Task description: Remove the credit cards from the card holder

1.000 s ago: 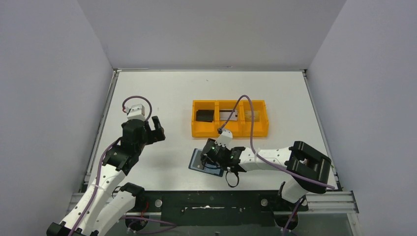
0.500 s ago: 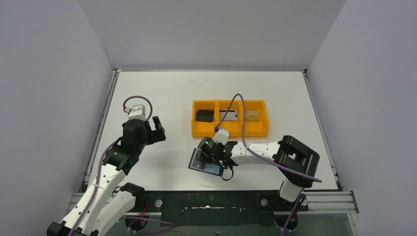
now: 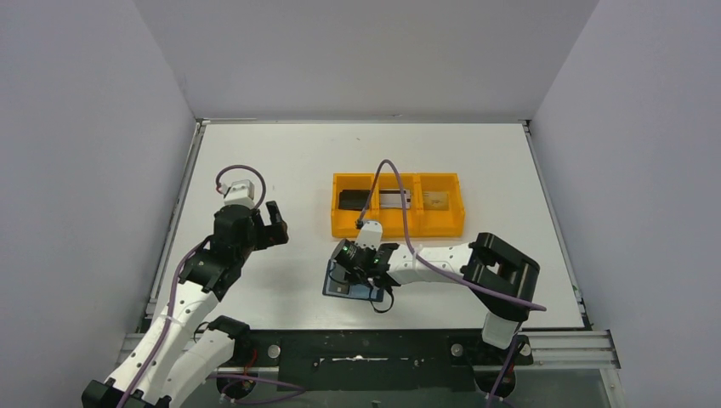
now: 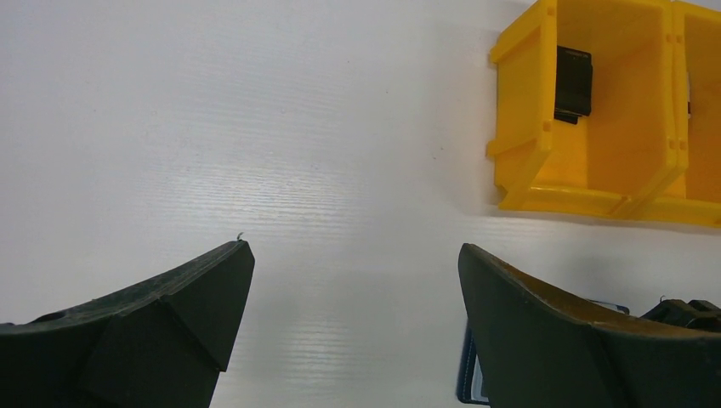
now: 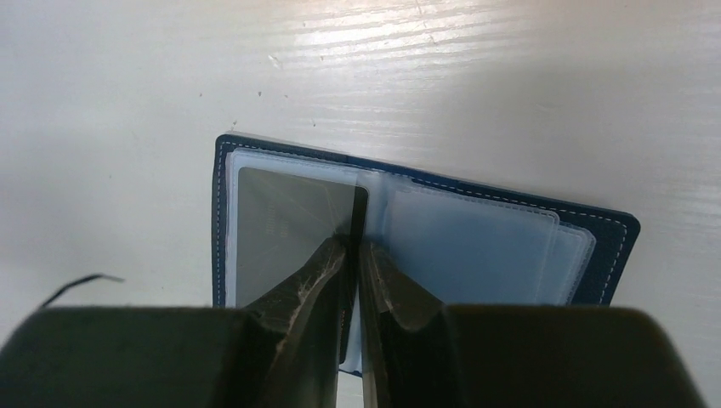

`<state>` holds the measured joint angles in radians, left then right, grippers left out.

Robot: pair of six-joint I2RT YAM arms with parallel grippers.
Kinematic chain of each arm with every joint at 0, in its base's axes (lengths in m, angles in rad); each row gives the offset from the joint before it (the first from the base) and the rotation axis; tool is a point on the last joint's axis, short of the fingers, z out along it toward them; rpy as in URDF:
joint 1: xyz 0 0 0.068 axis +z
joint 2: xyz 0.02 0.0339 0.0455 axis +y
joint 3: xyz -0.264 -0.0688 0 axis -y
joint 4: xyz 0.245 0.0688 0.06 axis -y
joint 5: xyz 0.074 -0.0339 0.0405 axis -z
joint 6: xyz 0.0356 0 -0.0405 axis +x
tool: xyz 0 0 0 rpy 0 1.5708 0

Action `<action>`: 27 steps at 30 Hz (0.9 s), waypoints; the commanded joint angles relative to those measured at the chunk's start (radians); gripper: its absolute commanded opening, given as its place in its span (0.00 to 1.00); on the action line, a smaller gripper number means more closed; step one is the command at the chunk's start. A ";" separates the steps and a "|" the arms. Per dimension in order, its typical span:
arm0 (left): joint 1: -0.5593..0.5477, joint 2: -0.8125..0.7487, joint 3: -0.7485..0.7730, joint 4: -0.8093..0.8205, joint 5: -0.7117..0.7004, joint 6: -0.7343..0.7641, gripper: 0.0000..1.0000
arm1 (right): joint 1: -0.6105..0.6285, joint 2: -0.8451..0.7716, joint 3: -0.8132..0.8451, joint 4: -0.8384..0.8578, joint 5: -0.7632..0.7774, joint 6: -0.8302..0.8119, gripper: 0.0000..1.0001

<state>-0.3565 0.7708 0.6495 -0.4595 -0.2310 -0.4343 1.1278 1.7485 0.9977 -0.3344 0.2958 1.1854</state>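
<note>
The right end effector (image 5: pixel 354 245) has lowered over the card holder (image 5: pixel 614 242). Its fingers have narrowed from a loose gap to a pinch on the inner edge of the dark credit card (image 5: pixel 285 221) directly beneath its tips.

We see a white table (image 3: pixel 281 161) boxed in by plain pale grey walls (image 3: pixel 85 170) on three sides. Along its near edge runs a dark plate (image 3: pixel 366 361) with a silver rail (image 3: pixel 565 344) beside it. We find the light soft and even.
</note>
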 commanded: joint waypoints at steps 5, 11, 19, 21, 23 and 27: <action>0.007 0.037 -0.015 0.092 0.117 0.037 0.90 | 0.026 -0.040 0.024 0.057 0.001 -0.109 0.11; 0.002 0.093 -0.008 0.104 0.224 0.038 0.84 | 0.005 -0.119 -0.067 0.181 -0.059 -0.094 0.30; -0.006 0.157 -0.060 0.176 0.504 -0.098 0.67 | -0.007 -0.126 -0.120 0.190 -0.076 -0.031 0.36; -0.009 0.191 -0.070 0.192 0.577 -0.118 0.64 | -0.011 -0.109 -0.116 0.196 -0.092 -0.029 0.35; -0.016 0.231 -0.071 0.206 0.645 -0.129 0.57 | -0.015 -0.092 -0.100 0.144 -0.070 0.015 0.33; -0.080 0.289 -0.074 0.228 0.694 -0.160 0.51 | -0.036 -0.081 -0.116 0.108 -0.081 0.063 0.30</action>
<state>-0.3832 1.0298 0.5671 -0.3252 0.3305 -0.5480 1.1118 1.6566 0.8795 -0.2070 0.2123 1.1862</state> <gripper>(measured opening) 0.527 0.314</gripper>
